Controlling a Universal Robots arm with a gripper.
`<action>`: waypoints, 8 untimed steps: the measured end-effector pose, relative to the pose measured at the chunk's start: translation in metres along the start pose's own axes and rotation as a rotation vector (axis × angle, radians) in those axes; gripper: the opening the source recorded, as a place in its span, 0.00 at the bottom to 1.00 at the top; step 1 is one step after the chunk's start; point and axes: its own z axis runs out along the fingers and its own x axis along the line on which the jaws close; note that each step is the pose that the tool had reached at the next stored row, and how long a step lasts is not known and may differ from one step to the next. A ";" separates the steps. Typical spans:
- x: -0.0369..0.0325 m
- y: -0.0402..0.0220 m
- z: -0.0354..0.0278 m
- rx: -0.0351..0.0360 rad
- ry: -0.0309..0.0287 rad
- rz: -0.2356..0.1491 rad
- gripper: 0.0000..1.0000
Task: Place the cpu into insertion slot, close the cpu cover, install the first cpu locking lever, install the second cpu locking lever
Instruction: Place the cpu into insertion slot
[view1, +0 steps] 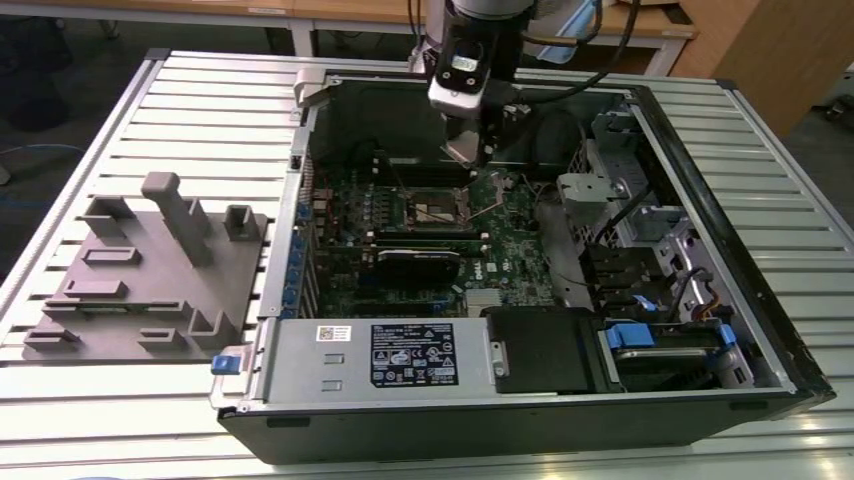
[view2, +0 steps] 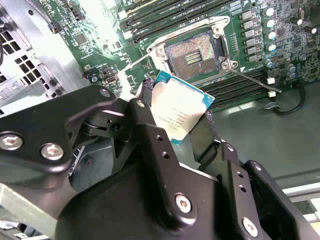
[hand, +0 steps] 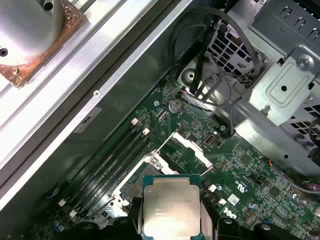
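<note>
Robot at work: the Universal Robots arm (view1: 487, 12) reaches down from the exterior view's upper edge, its silver-and-black wrist (view1: 462, 72) held close to vertical; beneath it the dark gripper (view1: 478, 150) points straight down, slim and tapering; in the second wrist view its black linkage plates, studded with bolts, run forward to two fingers (view2: 143, 114) clamped against opposite edges of the cpu (view2: 177, 112); the chip sits tilted between them, its silvery top turned towards the camera; in the first wrist view the black fingertips (hand: 131, 224) flank the cpu on both sides, gripping it by its edges.
</note>
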 end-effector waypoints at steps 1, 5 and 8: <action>0.0000 0.0000 0.0000 -0.0010 -0.0056 0.063 0.54; 0.0000 0.0000 0.0000 -0.0011 -0.0063 0.070 0.54; 0.0000 0.0000 0.0000 -0.0012 -0.0067 0.075 0.54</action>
